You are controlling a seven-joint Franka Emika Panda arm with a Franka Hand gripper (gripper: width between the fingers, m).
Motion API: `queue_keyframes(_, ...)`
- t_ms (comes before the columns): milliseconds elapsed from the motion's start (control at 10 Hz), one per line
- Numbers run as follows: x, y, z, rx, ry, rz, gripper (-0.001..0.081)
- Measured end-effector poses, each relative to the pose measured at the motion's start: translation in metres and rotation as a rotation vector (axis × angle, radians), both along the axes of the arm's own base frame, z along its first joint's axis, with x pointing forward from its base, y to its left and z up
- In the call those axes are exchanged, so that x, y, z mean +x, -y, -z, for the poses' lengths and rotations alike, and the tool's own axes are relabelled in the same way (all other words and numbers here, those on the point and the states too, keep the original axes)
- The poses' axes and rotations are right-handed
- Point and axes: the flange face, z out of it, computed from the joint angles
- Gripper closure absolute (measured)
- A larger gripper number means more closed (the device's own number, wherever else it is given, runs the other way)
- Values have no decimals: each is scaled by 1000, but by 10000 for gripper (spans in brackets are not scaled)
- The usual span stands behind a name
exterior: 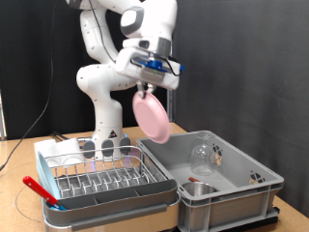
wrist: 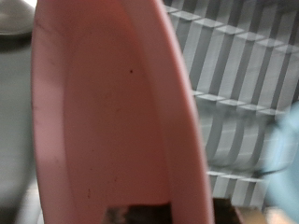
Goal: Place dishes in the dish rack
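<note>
My gripper [exterior: 148, 87] is shut on the rim of the pink round plate [exterior: 152, 117] and holds it on edge in the air, above the gap between the dish rack [exterior: 101, 177] and the grey bin. In the wrist view the plate [wrist: 103, 112] fills most of the picture, with the rack's wires [wrist: 245, 93] behind it. A clear glass [exterior: 202, 155] and a small steel cup [exterior: 199, 190] are inside the bin. A thin red utensil [exterior: 39, 188] lies at the rack tray's corner on the exterior view's left.
The large grey plastic bin [exterior: 253, 189] stands at the exterior view's right, beside the rack's pale tray [exterior: 58, 150]. The robot's base [exterior: 104, 130] is behind the rack. A black curtain hangs at the back.
</note>
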Motion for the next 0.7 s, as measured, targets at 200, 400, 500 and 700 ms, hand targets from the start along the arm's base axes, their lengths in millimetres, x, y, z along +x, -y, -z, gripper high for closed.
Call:
queue_keyframes(200,0,27,-17,-160,-24,-91,769)
queue_keyframes(400,-3,53,-25,-194,-83,-122,769)
queue_keyframes(500,-3,51,-24,-191,-74,-116,769)
queue_keyframes(700,-1,56,-16,-237,12,-3,769)
